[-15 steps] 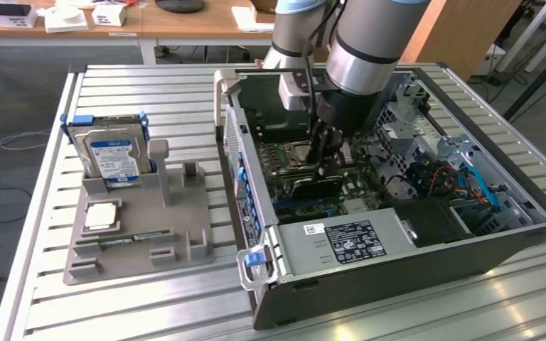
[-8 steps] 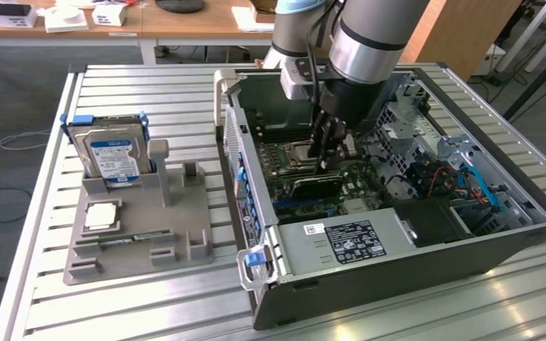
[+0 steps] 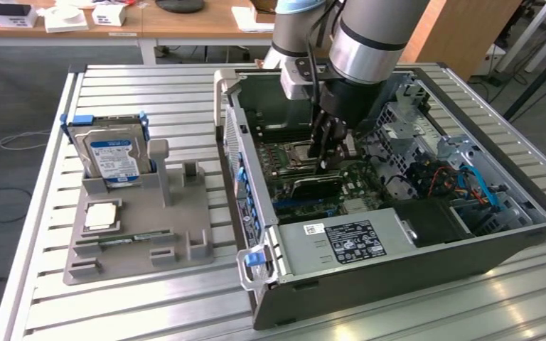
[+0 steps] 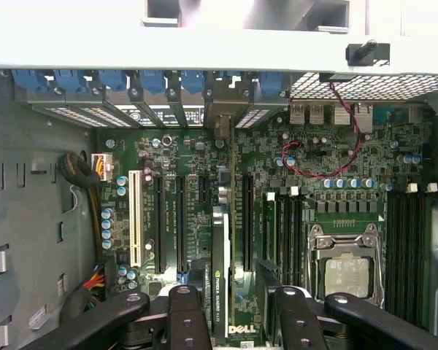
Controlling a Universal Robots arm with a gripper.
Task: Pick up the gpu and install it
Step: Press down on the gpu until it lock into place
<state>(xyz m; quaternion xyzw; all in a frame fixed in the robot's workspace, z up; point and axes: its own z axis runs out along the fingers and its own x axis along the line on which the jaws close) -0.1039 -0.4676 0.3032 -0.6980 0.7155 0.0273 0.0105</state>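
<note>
While gpu stands slotted, hand open, astride

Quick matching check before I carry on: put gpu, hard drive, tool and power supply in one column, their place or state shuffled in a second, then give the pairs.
1. gpu
2. hard drive
3. tool
4. power supply

A. upright in the grey holder, outside the case
B. labelled box at the case's near end
C. on edge on the motherboard
D. open, one finger on each side of the card

Pairs: 1-C, 2-A, 3-D, 4-B
</note>
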